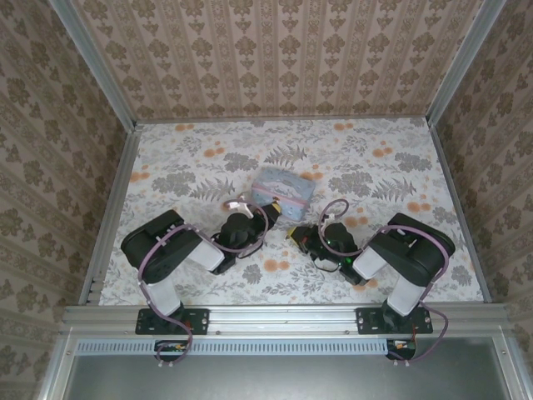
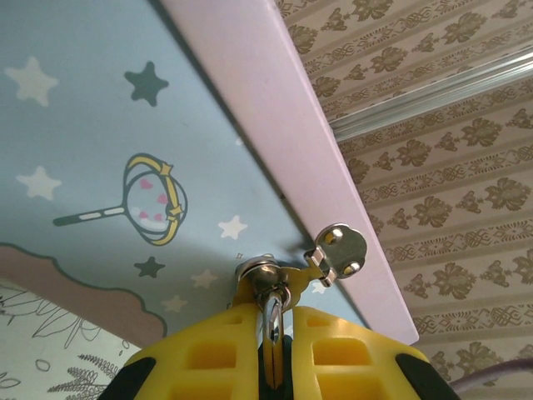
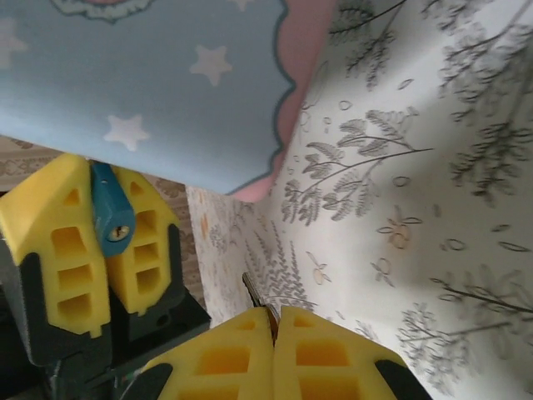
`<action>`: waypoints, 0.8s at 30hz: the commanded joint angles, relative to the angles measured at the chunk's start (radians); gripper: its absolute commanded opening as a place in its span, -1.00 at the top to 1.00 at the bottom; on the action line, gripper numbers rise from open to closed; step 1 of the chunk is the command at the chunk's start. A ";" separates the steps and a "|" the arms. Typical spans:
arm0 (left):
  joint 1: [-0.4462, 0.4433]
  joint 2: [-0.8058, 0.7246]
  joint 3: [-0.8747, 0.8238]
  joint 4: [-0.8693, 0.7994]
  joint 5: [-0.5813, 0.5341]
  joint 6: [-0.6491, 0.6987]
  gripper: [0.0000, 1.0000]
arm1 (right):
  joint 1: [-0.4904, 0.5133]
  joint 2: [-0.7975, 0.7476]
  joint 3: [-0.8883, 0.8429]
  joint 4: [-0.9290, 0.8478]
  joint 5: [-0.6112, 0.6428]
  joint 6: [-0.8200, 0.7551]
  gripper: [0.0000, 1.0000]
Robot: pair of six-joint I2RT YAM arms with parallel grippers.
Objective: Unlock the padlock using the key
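Not unlocked yet: left hand (image 2: 273, 323) clamped on padlock (image 3: 107, 208) beside the tin (image 3: 125, 75) at its latch (image 2: 337, 254), keyhole (image 3: 119, 233) facing right hand (image 3: 273, 327). That one is pinched shut on key (image 3: 255, 293), tip poking out, low over table (image 3: 416, 208), apart from keyhole. Remaining: align, insert, turn.

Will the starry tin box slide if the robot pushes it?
Probably: the tin box looks flat and thin-walled, so likely light, on a smooth table. Its straight sides should keep it from rolling. The padlock in the left pincer seems hooked to its clasp, so a tug might drag it.
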 commanded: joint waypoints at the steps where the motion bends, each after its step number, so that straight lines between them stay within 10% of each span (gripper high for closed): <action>1: -0.010 -0.030 -0.010 0.069 -0.041 -0.030 1.00 | 0.020 0.014 0.014 0.095 0.067 0.029 1.00; 24: -0.034 -0.005 -0.009 0.071 -0.075 -0.050 1.00 | 0.061 -0.040 0.049 0.025 0.137 0.026 1.00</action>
